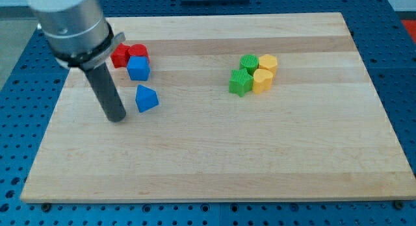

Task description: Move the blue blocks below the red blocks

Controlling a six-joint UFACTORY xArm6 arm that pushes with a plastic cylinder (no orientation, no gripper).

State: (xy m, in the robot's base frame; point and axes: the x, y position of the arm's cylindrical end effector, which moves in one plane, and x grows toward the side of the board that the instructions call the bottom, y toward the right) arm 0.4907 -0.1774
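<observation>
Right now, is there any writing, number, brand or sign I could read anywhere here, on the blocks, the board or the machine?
None: nothing readable shows in this view.
The blue blocks, red blocks, green blocks and yellow blocks have plain faces.
The wooden board shows only grain.
The arm's grey housing and dark rod down to my tip carry no label.

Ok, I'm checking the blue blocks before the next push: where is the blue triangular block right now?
The blue triangular block lies in the view's left half, just below the blue cube, apart from it, with my tip close on its left.
</observation>
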